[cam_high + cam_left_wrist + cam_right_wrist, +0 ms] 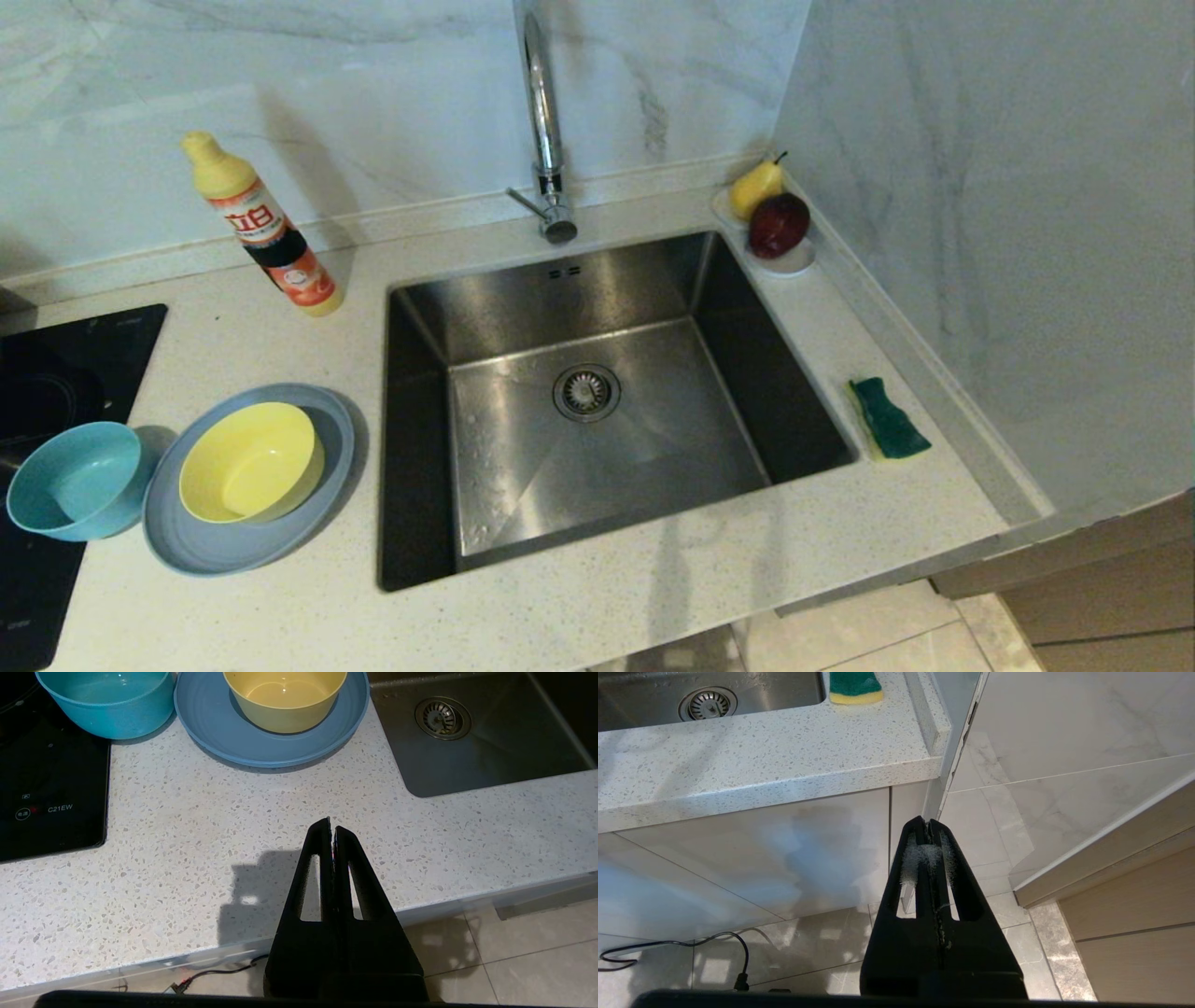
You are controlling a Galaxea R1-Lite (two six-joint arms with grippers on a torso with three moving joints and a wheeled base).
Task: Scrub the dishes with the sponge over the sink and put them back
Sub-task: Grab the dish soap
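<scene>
Now we look down on a pale speckled stone counter (672,579) with a square, brushed steel sink (597,411) sunk in its middle, a round strainer in its floor and drops of water on the metal. Behind it, at the counter's back edge, rises a chrome gooseneck tap (544,121). Left of the sink, near the front edge, a smooth yellow bowl (250,461) sits in a wide grey-blue plate (187,546) with ringed ridges. A teal bowl (77,480) stands just beside the plate, on a glossy black hob (56,364) at the counter's left end. The wavy-edged sponge (889,417), green face up on yellow foam, lies on the narrow strip right of the sink. An orange and yellow bottle (266,229) stands at the back left, and a white dish (794,261) with a pear and a red apple fills the back right corner. Veined marble walls close the back and right; grey floor tiles show below.

Our left gripper (332,828) hangs over the front edge, fingers pressed together, holding nothing. Our right gripper (928,823) hangs before the cabinet front below the counter, fingers likewise together.
</scene>
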